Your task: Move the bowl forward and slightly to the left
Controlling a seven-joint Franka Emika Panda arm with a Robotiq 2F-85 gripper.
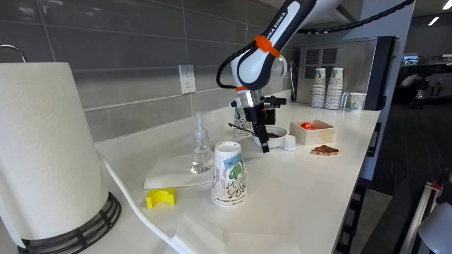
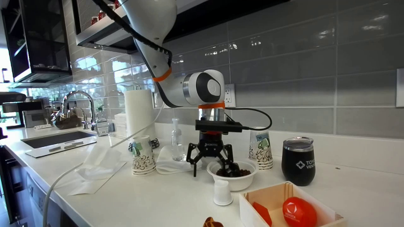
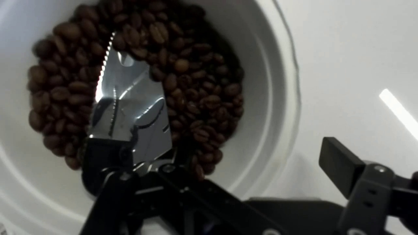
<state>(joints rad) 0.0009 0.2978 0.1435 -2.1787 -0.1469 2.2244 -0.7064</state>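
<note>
The white bowl (image 1: 279, 141) stands on the counter and holds dark brown beans (image 3: 212, 101). It also shows in an exterior view (image 2: 236, 185) and fills much of the wrist view (image 3: 282, 130). A shiny metal blade with a serrated edge (image 3: 130, 88) and a dark handle lies in the beans. My gripper (image 2: 212, 171) is open and low at the bowl. In the wrist view, the gripper (image 3: 258, 161) straddles the rim, one finger over the inside, the other outside above the counter. The rim sits between the fingers, and neither is seen gripping it. The inner fingertip is partly hidden.
A small white cup (image 2: 222, 193) stands close beside the bowl. Near it are a pale box (image 1: 313, 135) with red pieces and a brown wooden piece (image 1: 325, 150). A black tumbler (image 2: 298, 162) and patterned paper cups (image 2: 260, 149) stand behind. More cups (image 1: 229, 180) and a soap bottle (image 1: 202, 151) stand nearby.
</note>
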